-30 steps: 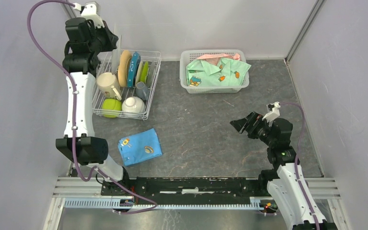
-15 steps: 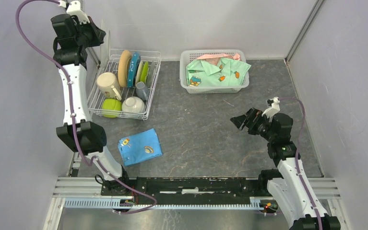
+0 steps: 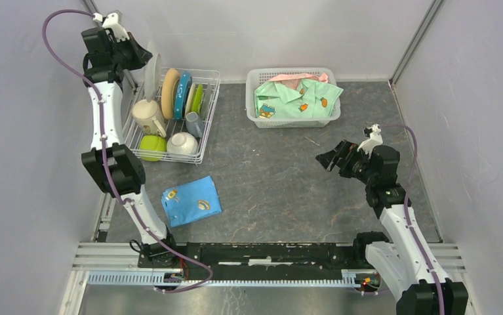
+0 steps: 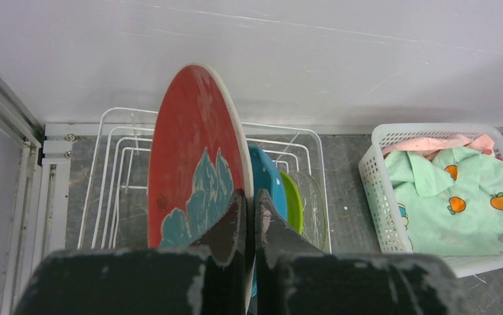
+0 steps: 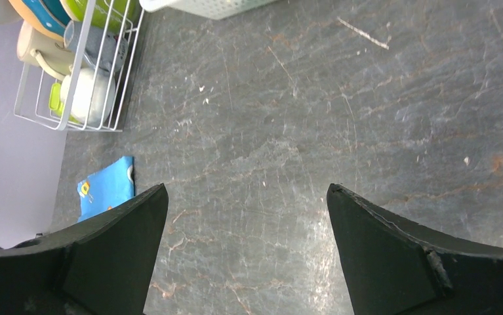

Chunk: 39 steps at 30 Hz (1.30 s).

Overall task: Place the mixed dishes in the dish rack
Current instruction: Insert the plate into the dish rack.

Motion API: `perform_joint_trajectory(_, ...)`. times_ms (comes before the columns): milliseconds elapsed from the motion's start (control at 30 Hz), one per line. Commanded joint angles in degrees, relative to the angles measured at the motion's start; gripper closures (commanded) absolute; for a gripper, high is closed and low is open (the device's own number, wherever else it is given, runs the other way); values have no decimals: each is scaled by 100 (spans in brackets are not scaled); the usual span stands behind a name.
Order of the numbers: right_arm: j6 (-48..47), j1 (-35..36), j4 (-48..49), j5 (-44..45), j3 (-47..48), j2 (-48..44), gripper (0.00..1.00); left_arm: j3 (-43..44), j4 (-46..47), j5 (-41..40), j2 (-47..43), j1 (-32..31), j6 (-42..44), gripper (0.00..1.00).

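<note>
A: Where is the dish right now?

B: The left gripper has its jaws pinched nearly shut on the rim of a red plate with a teal pattern. The plate stands on edge in the air, over the back left corner of the dish rack.

A: And the other arm?

B: The right gripper hangs over the bare table with its jaws spread wide and nothing between them, well apart from the rack.

A: What does the left arm need for a clean drop?

B: Probably a free pair of tines. From above, a tan plate, a blue plate and a lime-green plate stand side by side in the back row, so the open gap looks to be left of the tan one.

A: Any risk?

B: The beige mug sits just in front of that gap, and the plate's face is parallel to its neighbours. It should go straight down without tilting, so its lower edge seats between wires and does not clip the tan plate. The jaws should part only once the rack bears the weight; otherwise the plate may topple sideways.
</note>
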Motion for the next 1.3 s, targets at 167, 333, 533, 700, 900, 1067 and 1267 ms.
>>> perform_joint_trajectory(167, -199, 34, 280, 185, 532, 255, 2, 546, 1564, 461, 227, 25, -49, 98)
perform_joint_trajectory(333, -188, 43, 394, 198, 509, 337, 2, 496, 1554, 363, 427, 72, 128, 98)
perform_joint_trajectory(533, -196, 59, 455, 180, 491, 405, 2, 453, 1628, 494, 731, 157, 138, 98)
perform_joint_trajectory(700, -225, 69, 458, 195, 552, 462, 2, 461, 1695, 558, 908, 291, 127, 98)
perform_joint_trajectory(900, -193, 90, 480, 190, 517, 479, 2, 459, 1700, 422, 1072, 332, 363, 98)
perform_joint_trajectory(1067, -186, 96, 486, 212, 517, 453, 2, 464, 1678, 486, 1219, 358, 366, 95)
perform_joint_trajectory(1267, -160, 105, 484, 213, 500, 424, 2, 410, 1592, 315, 1242, 365, 494, 86)
